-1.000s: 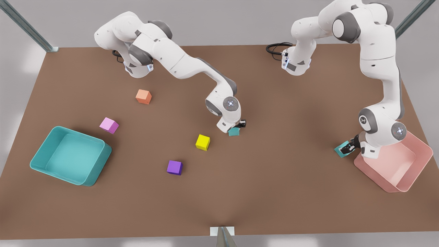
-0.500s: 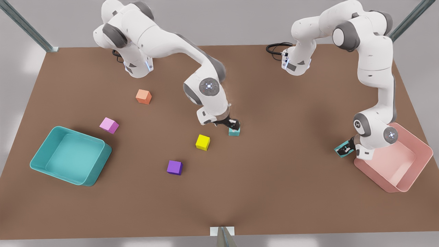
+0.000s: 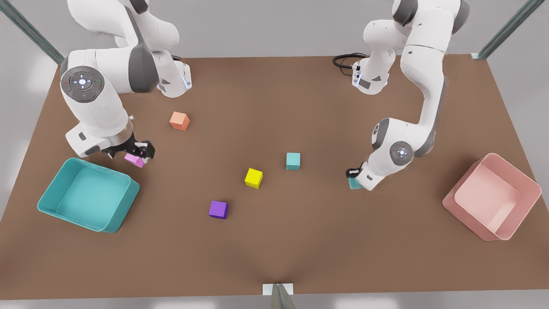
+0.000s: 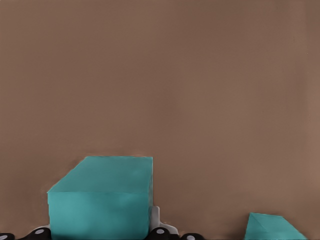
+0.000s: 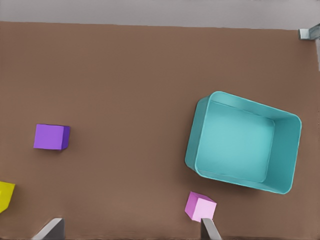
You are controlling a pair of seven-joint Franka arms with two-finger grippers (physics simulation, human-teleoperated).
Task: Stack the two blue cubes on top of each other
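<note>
One blue cube [image 3: 293,161] rests alone on the brown table near the middle. The second blue cube [image 3: 354,184] is low over the table to the front view's right of it, with my left gripper [image 3: 352,177] shut on it. In the left wrist view this held cube [image 4: 100,197] is close up between the fingers [image 4: 160,232], and the free cube [image 4: 272,227] shows farther off. My right gripper [image 3: 138,151] hangs open over a pink cube [image 3: 134,159] beside the teal bin, with its fingers [image 5: 210,229] spread wide.
A teal bin [image 3: 51,201] stands at the front view's left and a pink bin [image 3: 532,189] at the right. An orange cube [image 3: 179,120], a yellow cube [image 3: 253,177] and a purple cube [image 3: 218,209] lie on the table [image 3: 300,240].
My right gripper let go of the middle blue cube and swung away to the pink cube by the teal bin. My left gripper carried its blue cube from the pink bin toward the middle.
</note>
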